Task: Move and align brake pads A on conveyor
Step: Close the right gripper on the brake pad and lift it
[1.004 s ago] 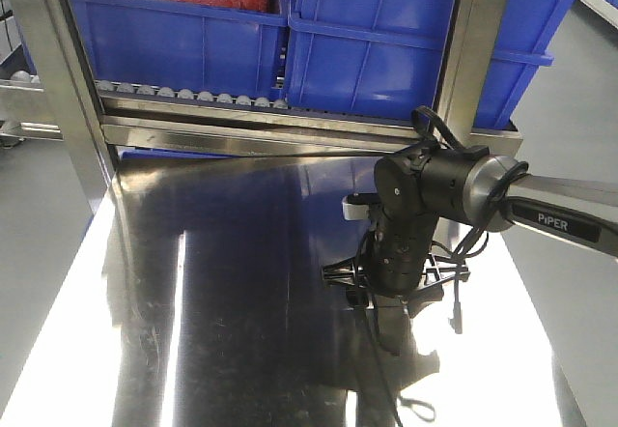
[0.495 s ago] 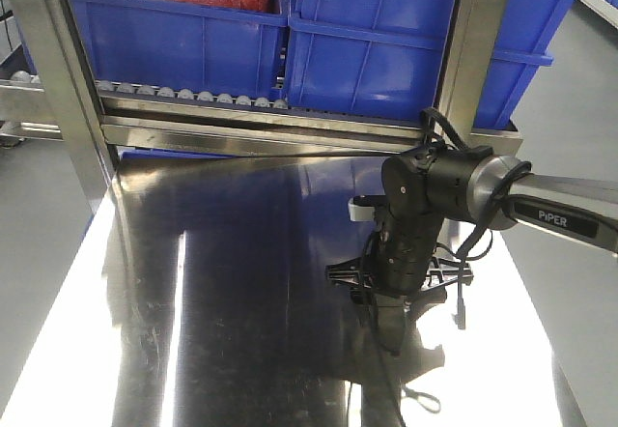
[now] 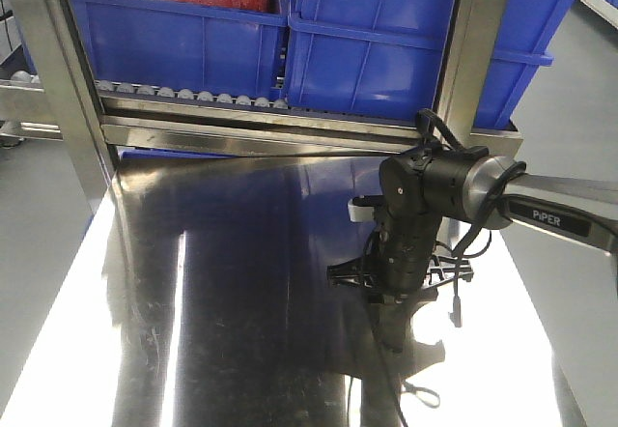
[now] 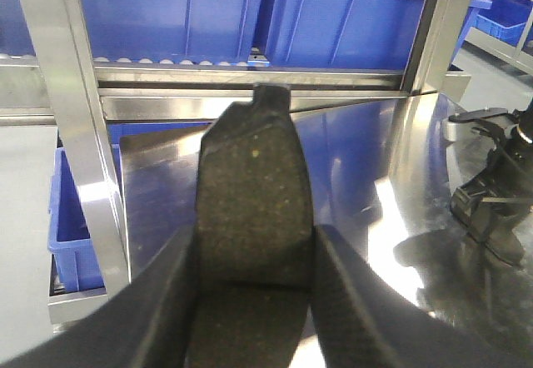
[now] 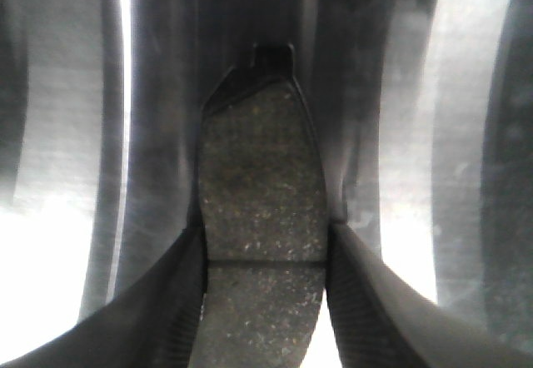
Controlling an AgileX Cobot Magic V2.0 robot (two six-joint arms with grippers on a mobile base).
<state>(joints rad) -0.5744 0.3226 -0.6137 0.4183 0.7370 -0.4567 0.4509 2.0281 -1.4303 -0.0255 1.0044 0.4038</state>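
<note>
The left fingers (image 4: 166,301) clamp one brake pad (image 4: 254,193), the right fingers (image 5: 158,301) a second pad (image 5: 262,185), both above the steel surface (image 3: 222,282); no belt shows. Best carried level, lowered gently, edges parallel.

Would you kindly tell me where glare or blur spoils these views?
Exterior front-facing: sharp, but white glare bands wash out the steel tabletop at left and lower right. Left wrist: left-held brake pad blurred, only small highlights on the steel. Right wrist: background soft, blown-out white patches flank the right-held brake pad.
</note>
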